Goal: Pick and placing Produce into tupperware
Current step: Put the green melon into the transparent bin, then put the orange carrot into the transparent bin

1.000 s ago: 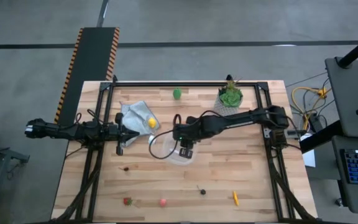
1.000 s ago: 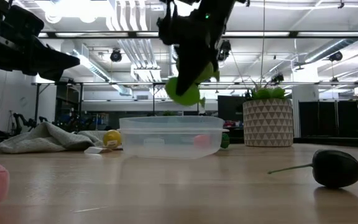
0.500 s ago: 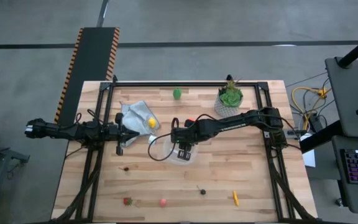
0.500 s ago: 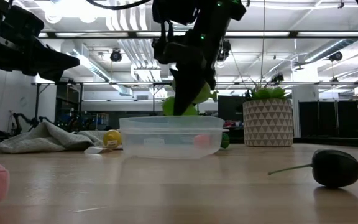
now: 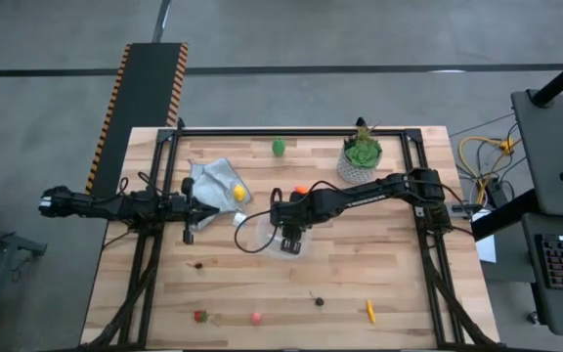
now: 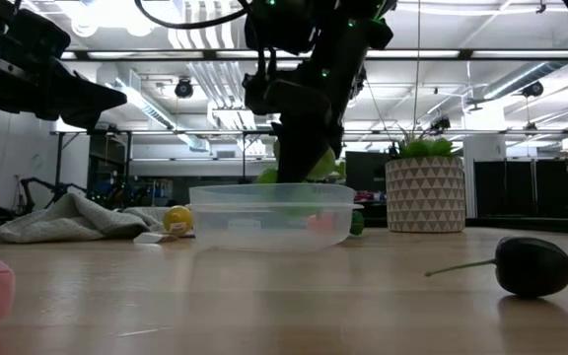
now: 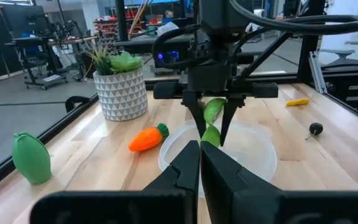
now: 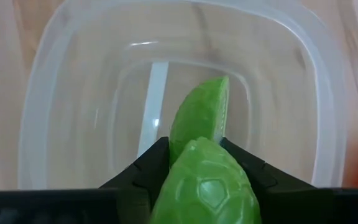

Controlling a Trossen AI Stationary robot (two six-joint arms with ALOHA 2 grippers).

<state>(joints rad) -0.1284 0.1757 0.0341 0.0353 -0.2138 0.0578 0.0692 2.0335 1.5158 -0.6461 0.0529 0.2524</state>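
The pale wooden tabletop (image 5: 379, 284) carries a clear tupperware (image 5: 267, 235) near its middle, a crumpled grey cloth (image 5: 208, 181) with a yellow fruit (image 5: 238, 193), a potted plant (image 5: 362, 154), a green vegetable (image 5: 279, 148), a toy carrot (image 7: 146, 139), and scattered pieces along the near edge: strawberry (image 5: 200, 316), pink fruit (image 5: 256, 318), dark fruit (image 5: 319, 301), yellow pepper (image 5: 369, 312).

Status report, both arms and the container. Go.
Right gripper opening around green produce, low over the tupperware. Left gripper shut, idle beside the cloth. Nothing in the way.
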